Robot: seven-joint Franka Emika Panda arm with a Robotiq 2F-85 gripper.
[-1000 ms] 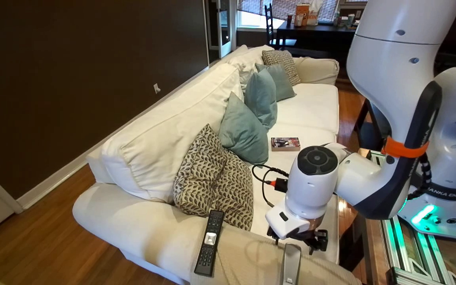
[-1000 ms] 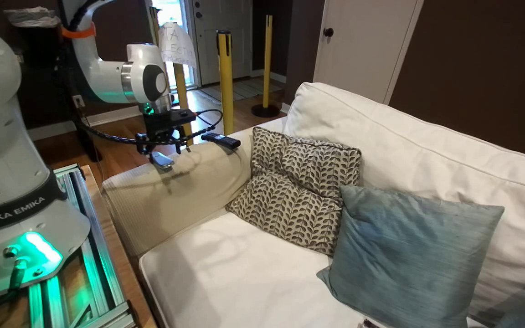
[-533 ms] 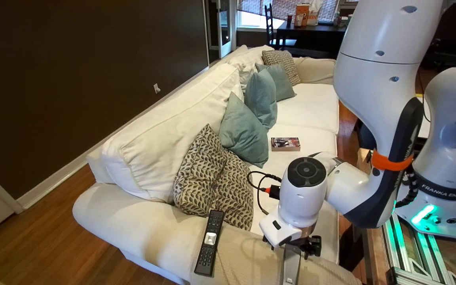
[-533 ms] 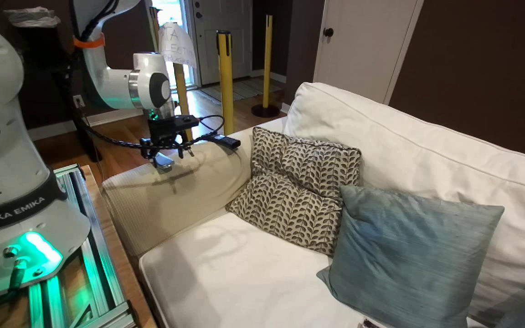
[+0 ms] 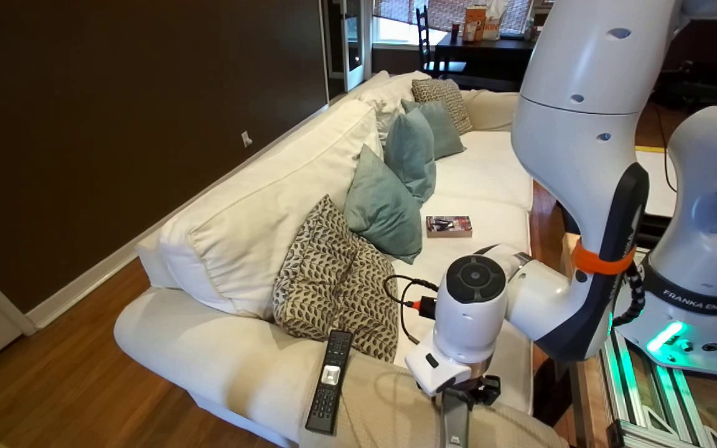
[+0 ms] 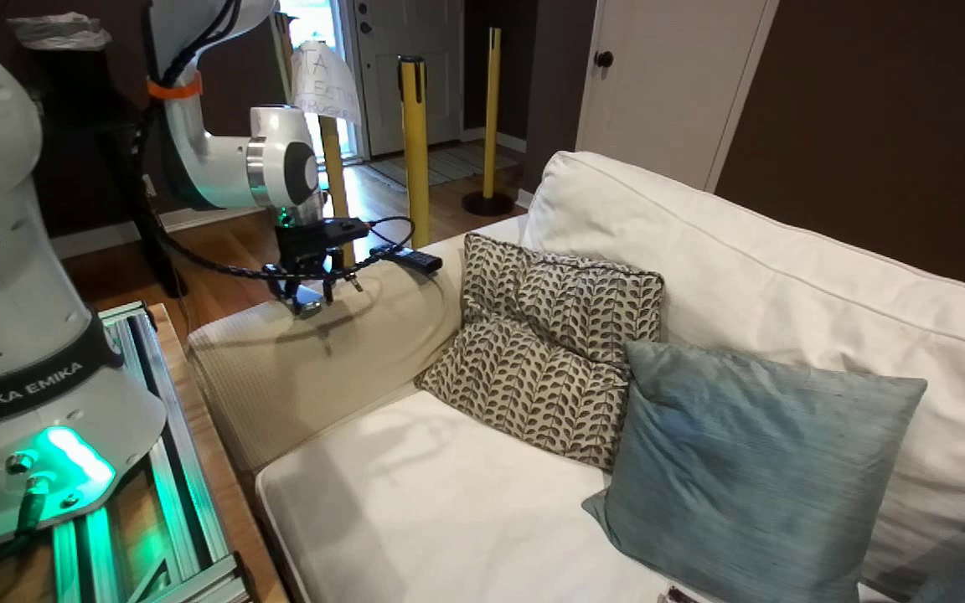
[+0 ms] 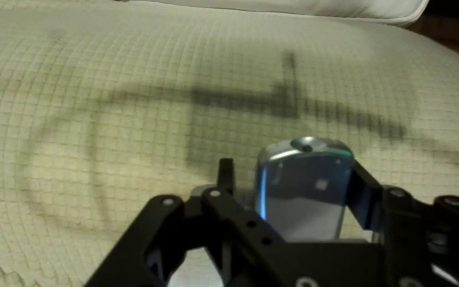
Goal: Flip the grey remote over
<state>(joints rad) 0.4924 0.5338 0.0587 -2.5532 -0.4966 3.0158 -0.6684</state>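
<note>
The grey remote (image 5: 456, 420) lies on the sofa armrest (image 5: 389, 398), a plain glossy face up with no buttons showing. In the wrist view its rounded end, with a small dark dot, rises between the jaws of my gripper (image 7: 290, 171). The right finger (image 7: 367, 195) appears to touch the side of the remote. A gap separates the left finger (image 7: 226, 175) from the other side, so the jaws are partly closed around it without gripping. In an exterior view, the gripper (image 6: 310, 298) sits low over the armrest and hides part of the remote.
A black remote (image 5: 330, 381) with a pale pad lies farther along the same armrest. Beside it leans a patterned pillow (image 5: 340, 286); teal pillows (image 5: 383, 208) and a small book (image 5: 449, 226) are on the sofa. A metal-framed table (image 6: 172, 469) carries the arm's base.
My gripper has come down onto the grey remote's end, shifting a little left in one view and right in another. Its jaws have drawn closer together. Both remotes seem unmoved.
</note>
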